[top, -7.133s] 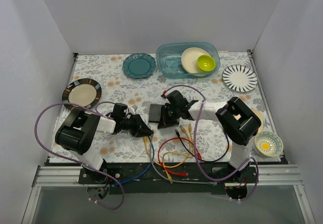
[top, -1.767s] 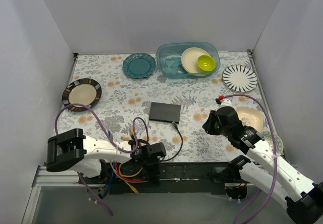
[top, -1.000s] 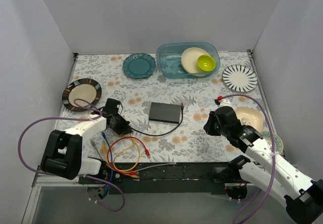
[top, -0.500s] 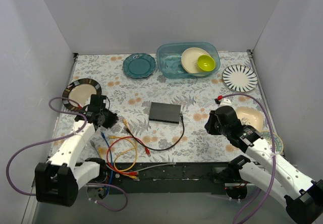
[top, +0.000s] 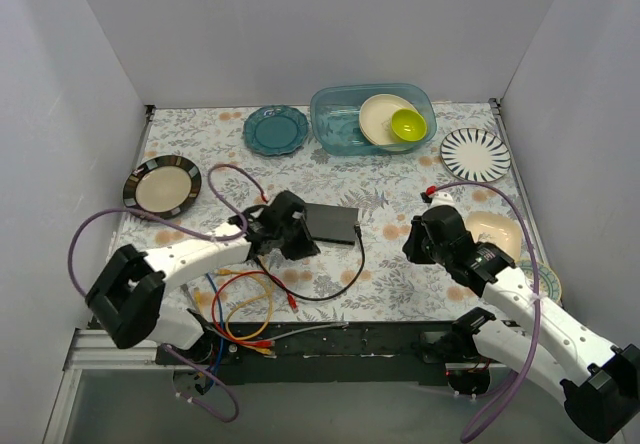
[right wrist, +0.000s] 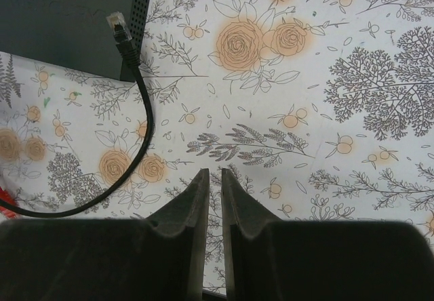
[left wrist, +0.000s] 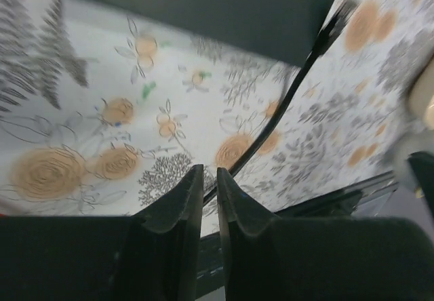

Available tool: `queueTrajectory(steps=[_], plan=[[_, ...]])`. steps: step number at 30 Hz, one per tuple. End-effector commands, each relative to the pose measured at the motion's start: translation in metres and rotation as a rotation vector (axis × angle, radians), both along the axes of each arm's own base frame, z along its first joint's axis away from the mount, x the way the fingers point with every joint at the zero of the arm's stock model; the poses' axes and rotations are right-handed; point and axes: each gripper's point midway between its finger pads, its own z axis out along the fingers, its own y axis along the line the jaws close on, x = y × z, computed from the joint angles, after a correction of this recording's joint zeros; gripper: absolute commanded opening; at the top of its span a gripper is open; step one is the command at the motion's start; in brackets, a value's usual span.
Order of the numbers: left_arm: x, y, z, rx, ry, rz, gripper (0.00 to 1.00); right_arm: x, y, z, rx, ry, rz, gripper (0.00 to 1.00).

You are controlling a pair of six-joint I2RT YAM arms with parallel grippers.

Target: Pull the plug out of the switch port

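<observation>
The flat black switch box lies mid-table; it also shows in the left wrist view and the right wrist view. A black cable curves from its right end toward the front. The cable's plug lies at the box's corner with its clear tip showing; it is blurred in the left wrist view. I cannot tell whether it sits in a socket. My left gripper is at the box's left end, shut and empty, above the cable. My right gripper is right of the box, shut and empty.
A tangle of red, yellow and blue cables lies at the front left. A dark-rimmed plate, a teal plate, a blue tub holding a green bowl, a striped plate and a cream bowl ring the table.
My left arm has swung from the table's left side to the box's left end. The right arm has moved from the box to the right. The black cable lies much as before.
</observation>
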Motion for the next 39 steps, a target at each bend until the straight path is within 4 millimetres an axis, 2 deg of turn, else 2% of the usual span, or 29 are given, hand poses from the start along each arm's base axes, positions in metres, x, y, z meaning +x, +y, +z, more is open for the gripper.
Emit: queueTrajectory(steps=[1, 3, 5, 7, 9, 10, 11, 12, 13, 15, 16, 19, 21, 24, 26, 28, 29, 30, 31, 33, 34, 36, 37, 38, 39], plan=[[-0.030, -0.036, -0.023, -0.013, 0.078, -0.085, 0.13, 0.014, 0.009, 0.026, 0.039, -0.073, 0.002, 0.20], [-0.042, -0.028, -0.048, 0.050, 0.155, -0.078, 0.12, 0.016, 0.010, 0.027, 0.041, -0.077, 0.001, 0.20], [-0.050, 0.003, -0.071, 0.155, 0.217, 0.041, 0.08, 0.016, 0.009, 0.026, 0.036, -0.075, -0.003, 0.20], [-0.048, 0.036, -0.075, 0.216, 0.226, 0.167, 0.07, 0.017, 0.010, 0.025, 0.037, -0.071, -0.002, 0.20], [-0.055, 0.064, -0.085, 0.230, 0.277, 0.286, 0.08, 0.018, 0.012, 0.023, 0.041, -0.065, -0.001, 0.20], [-0.050, 0.081, -0.080, 0.207, 0.292, 0.362, 0.08, 0.018, 0.013, 0.022, 0.044, -0.061, 0.003, 0.20], [-0.058, 0.097, -0.088, 0.223, 0.325, 0.399, 0.08, 0.018, 0.014, 0.022, 0.044, -0.063, 0.005, 0.20], [-0.058, 0.108, -0.088, 0.223, 0.342, 0.435, 0.08, 0.019, 0.015, 0.021, 0.045, -0.060, 0.007, 0.20], [-0.061, 0.127, -0.088, 0.234, 0.377, 0.498, 0.06, 0.020, 0.016, 0.022, 0.049, -0.065, 0.006, 0.20], [-0.067, 0.147, -0.088, 0.271, 0.412, 0.541, 0.02, 0.021, 0.017, 0.022, 0.046, -0.065, 0.009, 0.20], [-0.077, 0.166, -0.090, 0.315, 0.470, 0.599, 0.02, 0.021, 0.017, 0.021, 0.047, -0.066, 0.011, 0.20], [-0.093, 0.200, -0.092, 0.373, 0.586, 0.730, 0.00, 0.022, 0.019, 0.022, 0.052, -0.068, 0.014, 0.20], [-0.099, 0.209, -0.093, 0.351, 0.633, 0.778, 0.00, 0.023, 0.020, 0.023, 0.057, -0.070, 0.016, 0.20], [-0.091, 0.229, -0.084, 0.305, 0.626, 0.930, 0.00, 0.021, 0.020, 0.023, 0.055, -0.061, 0.020, 0.20], [-0.082, 0.254, -0.074, 0.265, 0.602, 1.071, 0.00, 0.020, 0.020, 0.024, 0.045, -0.058, 0.025, 0.20], [-0.064, 0.280, -0.056, 0.246, 0.516, 1.157, 0.00, 0.019, 0.019, 0.026, 0.034, -0.062, 0.029, 0.20], [-0.056, 0.287, -0.048, 0.262, 0.491, 1.169, 0.00, 0.018, 0.019, 0.026, 0.028, -0.062, 0.034, 0.20], [-0.048, 0.289, -0.044, 0.267, 0.479, 1.157, 0.00, 0.018, 0.019, 0.025, 0.024, -0.059, 0.034, 0.20], [-0.026, 0.290, -0.029, 0.225, 0.406, 1.136, 0.00, 0.018, 0.020, 0.025, 0.023, -0.060, 0.038, 0.20], [-0.006, 0.283, -0.019, 0.173, 0.347, 1.059, 0.00, 0.021, 0.024, 0.026, 0.034, -0.063, 0.045, 0.22], [0.019, 0.266, -0.013, 0.056, 0.296, 0.961, 0.00, 0.021, 0.028, 0.026, 0.047, -0.060, 0.059, 0.25], [0.032, 0.241, -0.010, -0.046, 0.269, 0.817, 0.00, 0.022, 0.037, 0.024, 0.058, -0.048, 0.096, 0.30], [0.045, 0.229, -0.004, -0.094, 0.216, 0.761, 0.00, 0.021, 0.046, 0.025, 0.086, -0.041, 0.140, 0.38], [0.045, 0.213, -0.003, -0.147, 0.215, 0.697, 0.01, 0.020, 0.050, 0.021, 0.084, -0.022, 0.161, 0.48], [0.047, 0.204, -0.001, -0.159, 0.196, 0.664, 0.02, 0.021, 0.054, 0.013, 0.067, 0.015, 0.178, 0.53]])
